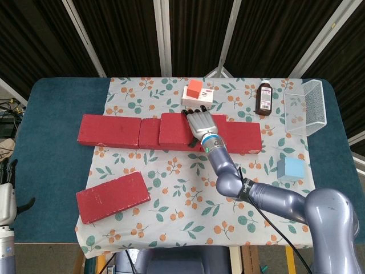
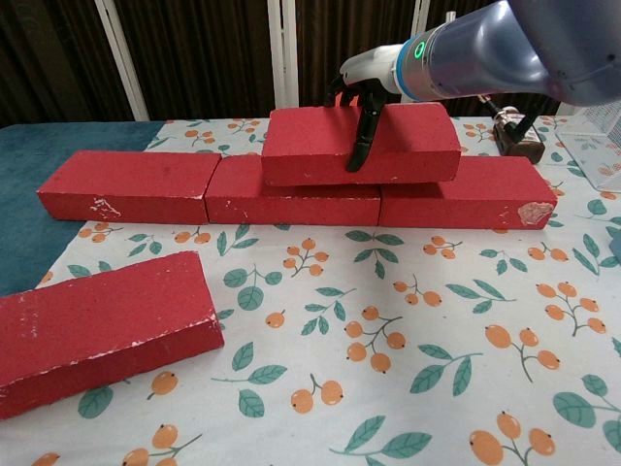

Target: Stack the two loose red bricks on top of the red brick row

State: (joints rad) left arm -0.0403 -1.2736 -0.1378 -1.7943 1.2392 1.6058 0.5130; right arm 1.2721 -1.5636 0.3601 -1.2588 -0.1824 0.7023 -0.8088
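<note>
Three red bricks form the row [image 1: 108, 130] [image 2: 126, 184] across the floral cloth. My right hand [image 1: 201, 123] [image 2: 361, 109] grips a loose red brick [image 1: 174, 130] [image 2: 306, 146] from above, thumb down its front face. That brick is held just above the row, spanning the joint between the middle and right bricks. The other loose red brick [image 1: 113, 197] [image 2: 97, 325] lies at an angle near the front left of the cloth. My left hand [image 1: 5, 191] shows only partly at the far left edge, off the table, fingers apart and holding nothing.
Behind the row stands a white box [image 1: 202, 101] with an orange block [image 1: 195, 87] on it. A brown bottle [image 1: 265, 98] [image 2: 514, 131] and a clear basket [image 1: 308, 105] are at the back right. A blue cube [image 1: 293, 168] sits to the right.
</note>
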